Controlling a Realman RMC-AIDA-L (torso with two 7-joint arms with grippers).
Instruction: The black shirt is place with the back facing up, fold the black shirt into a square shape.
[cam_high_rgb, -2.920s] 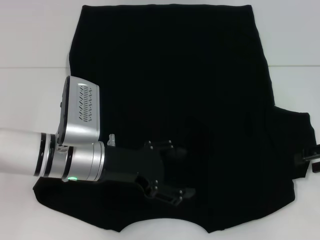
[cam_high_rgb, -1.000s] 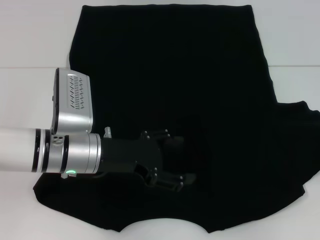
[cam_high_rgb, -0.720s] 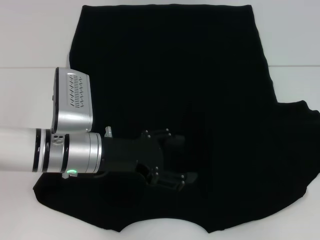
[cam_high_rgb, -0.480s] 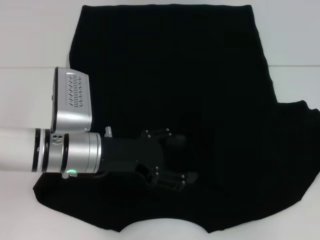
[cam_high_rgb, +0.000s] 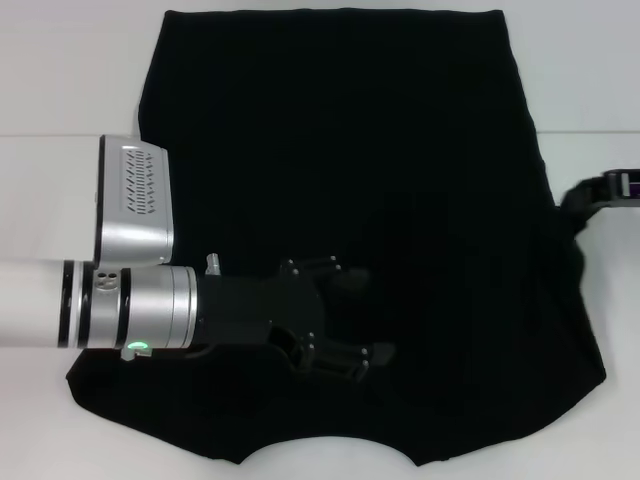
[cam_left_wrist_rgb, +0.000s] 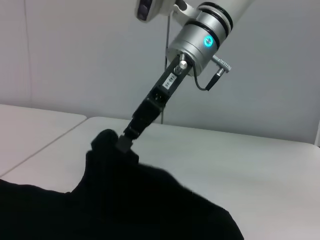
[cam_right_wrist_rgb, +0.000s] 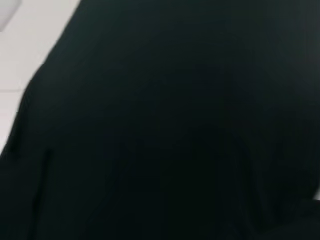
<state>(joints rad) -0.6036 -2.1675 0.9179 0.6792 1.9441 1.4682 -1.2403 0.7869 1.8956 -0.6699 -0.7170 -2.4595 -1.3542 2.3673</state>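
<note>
The right tool (cam_left_wrist_rgb: 124, 141) grips the lifted right sleeve of the black shirt (cam_high_rgb: 340, 150) near the bench's (cam_high_rgb: 60, 80) right edge. The left tool (cam_high_rgb: 365, 320), fingers spread, rests empty mid-shirt. One sleeve fold is underway; the remaining folds look undone.

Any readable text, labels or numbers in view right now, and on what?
No readable text anywhere.
Small white label on the right gripper body: print too small to read.
The black shirt: plain black side up, no lettering showing.
</note>
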